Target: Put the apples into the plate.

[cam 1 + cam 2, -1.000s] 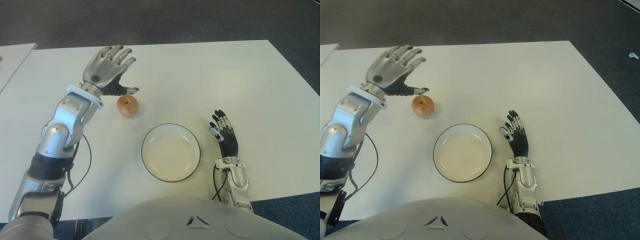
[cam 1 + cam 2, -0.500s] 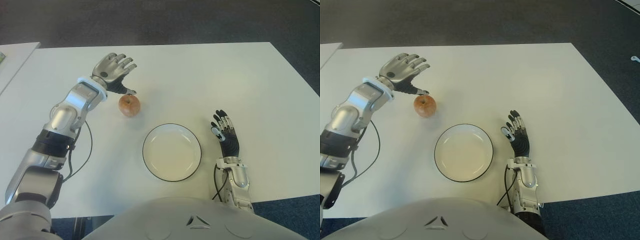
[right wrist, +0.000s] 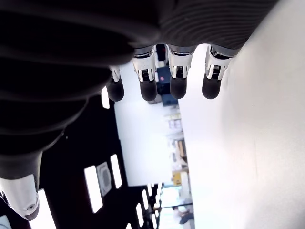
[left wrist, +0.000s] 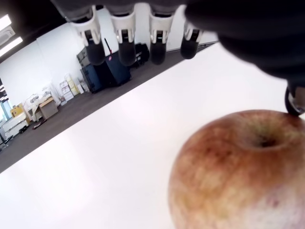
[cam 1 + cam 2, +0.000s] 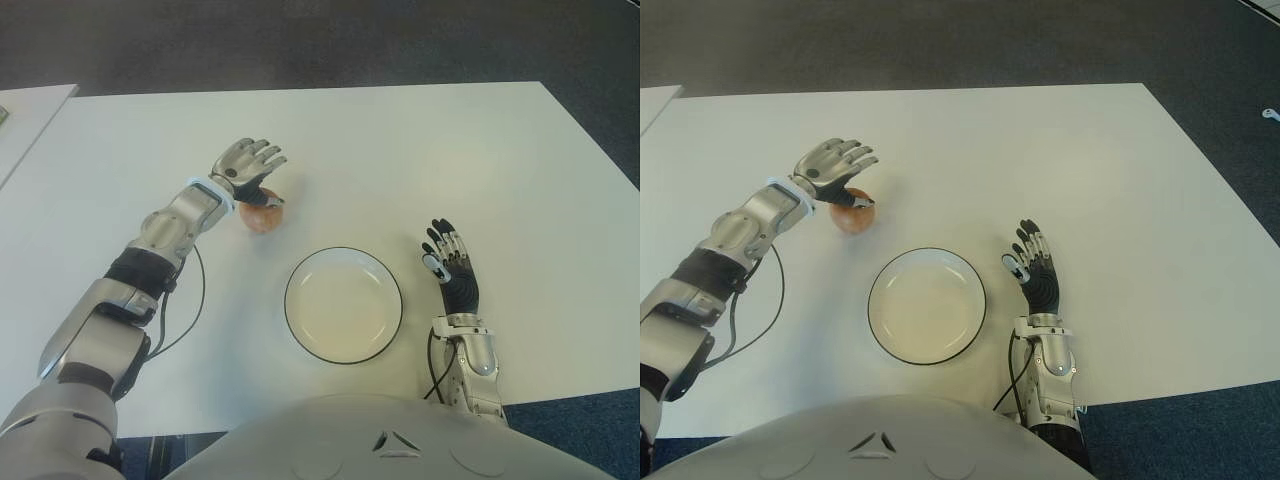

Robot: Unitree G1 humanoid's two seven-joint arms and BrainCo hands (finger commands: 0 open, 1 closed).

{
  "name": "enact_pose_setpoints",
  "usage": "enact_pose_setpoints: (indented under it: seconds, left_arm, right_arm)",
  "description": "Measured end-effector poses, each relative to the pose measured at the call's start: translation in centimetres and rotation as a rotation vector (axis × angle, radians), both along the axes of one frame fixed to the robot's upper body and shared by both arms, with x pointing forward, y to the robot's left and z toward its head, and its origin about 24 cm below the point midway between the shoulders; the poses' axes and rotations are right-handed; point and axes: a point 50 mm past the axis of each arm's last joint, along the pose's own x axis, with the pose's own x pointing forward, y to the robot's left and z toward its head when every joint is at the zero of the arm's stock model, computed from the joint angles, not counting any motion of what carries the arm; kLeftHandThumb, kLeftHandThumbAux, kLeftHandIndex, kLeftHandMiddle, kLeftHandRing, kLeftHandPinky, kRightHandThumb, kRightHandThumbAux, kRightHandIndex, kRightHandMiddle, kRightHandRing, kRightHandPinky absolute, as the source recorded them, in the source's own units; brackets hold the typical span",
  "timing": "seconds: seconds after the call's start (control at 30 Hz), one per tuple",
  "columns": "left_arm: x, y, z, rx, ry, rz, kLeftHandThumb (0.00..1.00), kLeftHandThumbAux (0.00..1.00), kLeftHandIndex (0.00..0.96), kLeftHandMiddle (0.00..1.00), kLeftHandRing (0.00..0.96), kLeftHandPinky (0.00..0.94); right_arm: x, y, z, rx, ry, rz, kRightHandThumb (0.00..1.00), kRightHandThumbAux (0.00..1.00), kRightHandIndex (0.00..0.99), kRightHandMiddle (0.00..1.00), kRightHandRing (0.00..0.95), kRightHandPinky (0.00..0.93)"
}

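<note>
A white table (image 5: 420,150) fills the scene from the robot's head camera, dark carpet (image 5: 300,40) beyond its far edge. A white plate (image 5: 343,304) with a dark rim sits near the table's front edge, holding nothing. At about ten o'clock from the plate, well clear of its rim, lies a reddish apple (image 5: 264,216). The left hand (image 5: 248,170) is poised directly over the apple, fingers spread and extended past it, thumb tip touching the fruit's top near the stem hollow, nothing gripped. At three o'clock from the plate, the right hand (image 5: 451,268) is held on its side, palm facing inward, fingers loosely straightened and holding nothing.
</note>
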Motion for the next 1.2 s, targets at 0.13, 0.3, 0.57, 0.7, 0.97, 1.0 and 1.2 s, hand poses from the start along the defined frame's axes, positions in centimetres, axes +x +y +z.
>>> enact_pose_setpoints:
  seconds: [0.13, 0.3, 0.57, 0.7, 0.97, 1.0, 1.2]
  left_arm:
    - [0.0, 0.1, -0.1, -0.011, 0.004, 0.0, 0.305, 0.289, 0.0, 0.0, 0.0, 0.0]
    - [-0.2, -0.1, -0.3, -0.001, 0.014, -0.01, 0.306, 0.262, 0.0, 0.0, 0.0, 0.0]
    - [-0.5, -0.5, -1.0, 0.021, 0.036, -0.018, 0.307, 0.254, 0.0, 0.0, 0.0, 0.0]
    - [-0.5, -0.6, -1.4, 0.016, 0.044, -0.018, 0.298, 0.261, 0.0, 0.0, 0.0, 0.0]
    - [-0.7, -0.7, -1.9, -0.003, 0.069, -0.019, 0.278, 0.282, 0.0, 0.0, 0.0, 0.0]
    - [-0.7, -0.7, -2.0, -0.005, 0.073, -0.019, 0.278, 0.284, 0.0, 0.0, 0.0, 0.0]
    - [-1.2, -0.6, -2.8, -0.008, 0.118, -0.006, 0.284, 0.296, 0.0, 0.0, 0.0, 0.0]
  right_arm:
    - [0.0, 0.0, 0.0, -0.002, -0.001, -0.003, 0.138, 0.592, 0.038, 0.055, 0.019, 0.028]
    - [-0.1, -0.1, 0.0, -0.008, -0.005, -0.009, 0.135, 0.591, 0.038, 0.051, 0.015, 0.021]
    - [-0.1, -0.1, 0.0, -0.021, -0.001, -0.017, 0.128, 0.595, 0.044, 0.049, 0.01, 0.012]
    - [-0.1, -0.1, 0.0, -0.021, -0.001, -0.018, 0.128, 0.594, 0.043, 0.048, 0.008, 0.007]
    - [0.0, -0.1, 0.0, -0.021, -0.002, -0.02, 0.127, 0.599, 0.04, 0.048, 0.01, 0.019]
    - [0.0, 0.0, 0.0, -0.022, -0.001, -0.021, 0.128, 0.599, 0.04, 0.049, 0.011, 0.021]
    - [0.1, -0.1, 0.0, -0.026, 0.0, -0.027, 0.13, 0.595, 0.044, 0.054, 0.015, 0.022]
